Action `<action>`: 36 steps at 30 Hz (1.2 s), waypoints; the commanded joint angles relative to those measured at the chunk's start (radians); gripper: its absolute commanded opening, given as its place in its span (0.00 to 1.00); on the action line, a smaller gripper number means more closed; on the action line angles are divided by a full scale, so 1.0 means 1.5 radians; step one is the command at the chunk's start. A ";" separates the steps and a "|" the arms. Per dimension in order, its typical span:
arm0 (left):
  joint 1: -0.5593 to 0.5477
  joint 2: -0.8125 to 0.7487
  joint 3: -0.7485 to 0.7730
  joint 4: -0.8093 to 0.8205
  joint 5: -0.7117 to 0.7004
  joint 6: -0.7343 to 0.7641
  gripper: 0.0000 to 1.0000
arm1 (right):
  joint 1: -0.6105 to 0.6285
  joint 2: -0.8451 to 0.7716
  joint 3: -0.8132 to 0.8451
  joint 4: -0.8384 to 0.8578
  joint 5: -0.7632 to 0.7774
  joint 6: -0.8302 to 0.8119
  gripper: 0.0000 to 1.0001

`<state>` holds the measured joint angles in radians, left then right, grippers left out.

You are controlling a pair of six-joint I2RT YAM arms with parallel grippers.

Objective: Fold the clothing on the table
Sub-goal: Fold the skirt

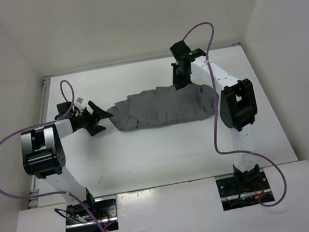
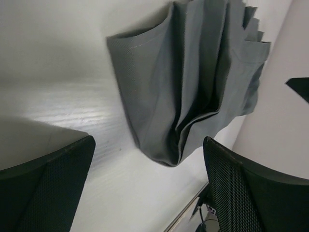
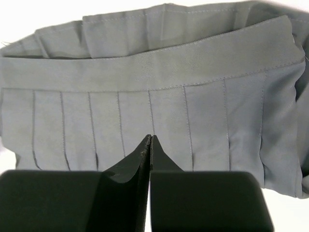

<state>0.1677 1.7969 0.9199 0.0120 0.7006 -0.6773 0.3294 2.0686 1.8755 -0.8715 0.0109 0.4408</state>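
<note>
Subject garment: a grey pleated skirt (image 1: 165, 108) is found lying flat on the white counter (image 1: 166, 155), stretched sideways across its middle, somewhat toward the far side. White walls (image 1: 127, 20) are noted around the counter.

Left pincer (image 1: 97, 118): it is positioned low, just beside the skirt's left end, and is pointed at it. The jaws are spread wide apart. Nothing is held between them, and a strip of bare counter is seen between the fingers (image 2: 48, 188) and the cloth. In the left wrist view, the near end of the skirt is seen as stacked pleats, slightly lifted and fanned.

Right pincer (image 3: 150, 140): it is held above the skirt's far edge, toward the right end. The jaws are pressed fully together, with the tips lying over the pleated panel just below the waistband (image 3: 145, 63). No fabric is pinched between them.
</note>
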 commanded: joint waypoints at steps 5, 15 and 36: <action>-0.060 0.081 0.002 0.099 0.012 -0.062 1.00 | 0.000 0.003 0.020 -0.026 0.024 -0.016 0.02; -0.153 0.145 0.076 0.112 0.019 -0.074 0.99 | 0.000 -0.010 -0.006 -0.033 0.051 -0.016 0.02; -0.158 0.097 0.142 0.091 0.039 -0.072 0.00 | 0.007 -0.037 -0.144 0.029 -0.266 -0.063 0.00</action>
<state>-0.0834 2.0109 1.0805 0.1650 0.7624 -0.8276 0.3298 2.0426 1.6775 -0.8848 -0.2581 0.3763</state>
